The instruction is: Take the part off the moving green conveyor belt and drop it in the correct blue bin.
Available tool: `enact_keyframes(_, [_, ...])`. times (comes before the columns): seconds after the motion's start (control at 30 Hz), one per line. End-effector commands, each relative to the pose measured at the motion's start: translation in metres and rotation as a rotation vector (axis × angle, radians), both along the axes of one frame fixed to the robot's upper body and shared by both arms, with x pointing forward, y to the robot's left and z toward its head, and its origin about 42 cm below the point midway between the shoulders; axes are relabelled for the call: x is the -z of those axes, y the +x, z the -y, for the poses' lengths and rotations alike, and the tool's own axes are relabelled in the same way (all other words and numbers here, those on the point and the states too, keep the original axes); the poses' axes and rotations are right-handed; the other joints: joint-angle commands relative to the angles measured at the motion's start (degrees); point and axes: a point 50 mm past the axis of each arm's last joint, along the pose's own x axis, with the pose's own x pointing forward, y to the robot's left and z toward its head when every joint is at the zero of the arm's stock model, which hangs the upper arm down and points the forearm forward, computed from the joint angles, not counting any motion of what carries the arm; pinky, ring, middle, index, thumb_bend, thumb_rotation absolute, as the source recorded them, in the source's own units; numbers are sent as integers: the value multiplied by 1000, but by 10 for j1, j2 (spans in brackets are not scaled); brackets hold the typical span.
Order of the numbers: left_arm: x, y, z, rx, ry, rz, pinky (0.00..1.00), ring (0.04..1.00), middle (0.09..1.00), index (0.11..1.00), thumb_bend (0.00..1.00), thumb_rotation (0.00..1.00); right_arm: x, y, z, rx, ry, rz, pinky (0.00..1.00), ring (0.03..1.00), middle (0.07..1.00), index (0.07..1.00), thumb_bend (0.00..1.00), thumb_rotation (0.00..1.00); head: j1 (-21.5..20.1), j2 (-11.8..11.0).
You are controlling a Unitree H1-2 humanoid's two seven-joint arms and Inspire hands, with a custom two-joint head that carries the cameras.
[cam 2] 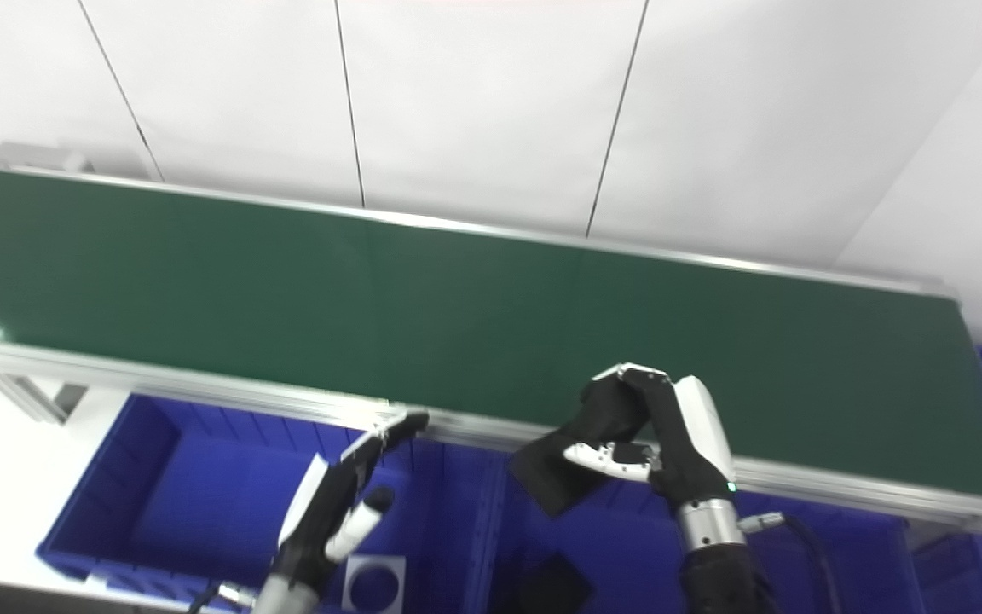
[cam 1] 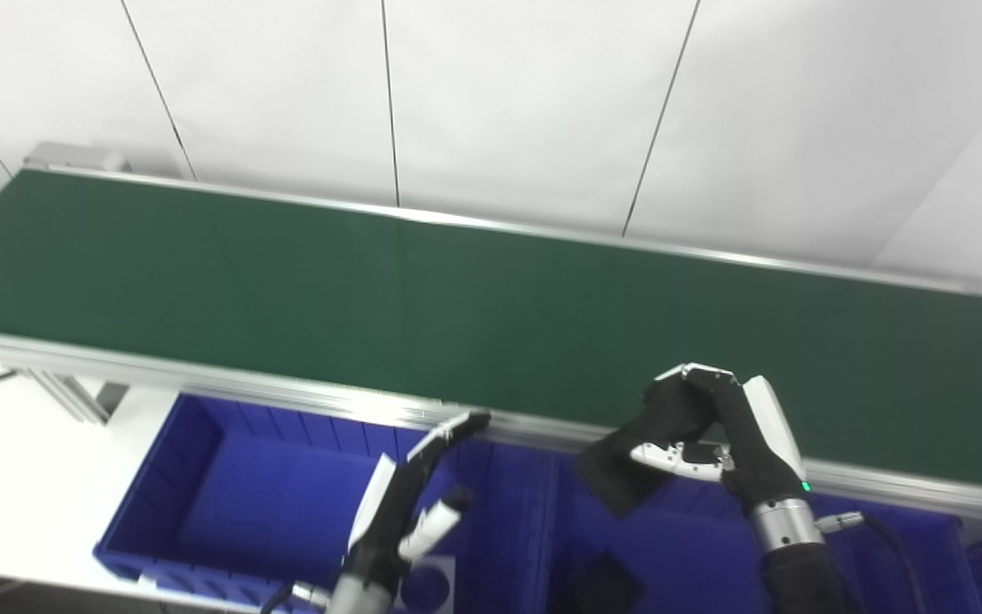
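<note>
Nearest, over the left blue bin: left hand, fingers spread, holding nothing. A white plate with a round hole lies below it. To the right, another blue bin holds a flat black piece on its floor. Above it, right hand clenched around a flat black part, held tilted. Farther back, bare green conveyor belt, then white wall panels.

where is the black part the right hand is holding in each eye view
Left eye view: the black part sits right of centre near the bottom, held by the right hand over a blue bin.
Right eye view: the black part sits near bottom centre.
Shared landmark: the conveyor's near metal rail, just above it.
</note>
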Motion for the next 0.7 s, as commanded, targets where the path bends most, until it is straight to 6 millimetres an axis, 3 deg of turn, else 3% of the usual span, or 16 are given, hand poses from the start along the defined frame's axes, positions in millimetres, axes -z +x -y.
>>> enact_keyframes(0.0, [-14,9,3,-3,-20,64,877,852,839,826,724,1000,-8,4,3,-19,9,19,332,453,551,501,490,0,1,2])
enact_keyframes(0.23, [-19,13,0,-14,-35,54,841,845,840,827,763,1000,12,1,13,-40,-181,-137,322,435,526,511,491,0,-5,24])
enact_keyframes(0.33, [-22,14,-3,-17,-32,60,833,849,842,827,764,1000,17,2,14,-45,-292,-193,230,370,458,520,505,0,-13,31])
enact_keyframes(0.5, [-27,15,-7,-24,-41,56,839,859,846,822,763,1000,22,6,9,-73,-423,-246,345,420,512,497,513,0,-29,41])
enact_keyframes(0.57, [-29,15,-9,-19,-27,64,840,861,848,825,747,1000,24,6,6,-89,-461,-265,299,384,473,525,511,0,-35,44])
enact_keyframes(0.67, [-31,16,-11,-11,-21,83,852,859,845,825,718,1000,26,6,2,-134,-524,-285,309,378,466,544,508,0,-47,46])
